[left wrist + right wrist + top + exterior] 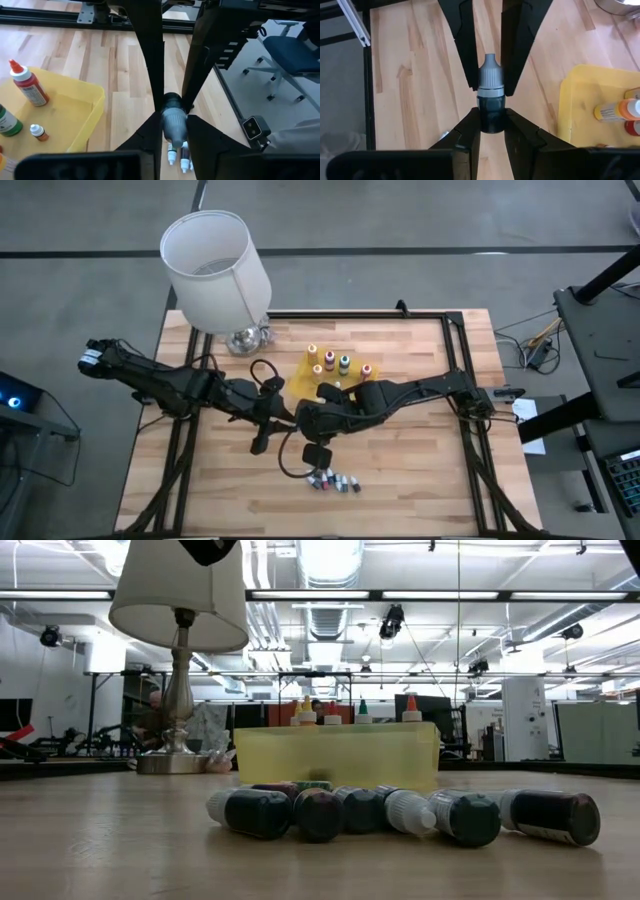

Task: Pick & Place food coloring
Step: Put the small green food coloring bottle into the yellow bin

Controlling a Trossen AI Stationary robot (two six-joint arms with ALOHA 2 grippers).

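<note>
Two grippers on one tiny bottle here, so this looks like a mid-air handoff over the middle of the pale wooden table (400,470). The right gripper (492,117) is clamped around the body of a small dark vial with a grey cap (489,75). The left gripper (175,125) comes in from the opposite side with its fingers pressed against both sides of that cap, so I'd call both of them closed on the vial. It hangs just beside the shallow yellow plastic tray (303,376), where the taller squeeze bottles (330,362) with coloured tips stand upright. A cluster of loose vials (335,481) lies on its side near the table's front edge, well apart from the tray. My guess is we're at the transfer step. Next, one gripper has to let go cleanly, probably the right, without tugging the vial askew. The other can then swing it over the tray and set it down among the bottles. A white-shaded lamp (215,265) sits at the back, out of the way.
</note>
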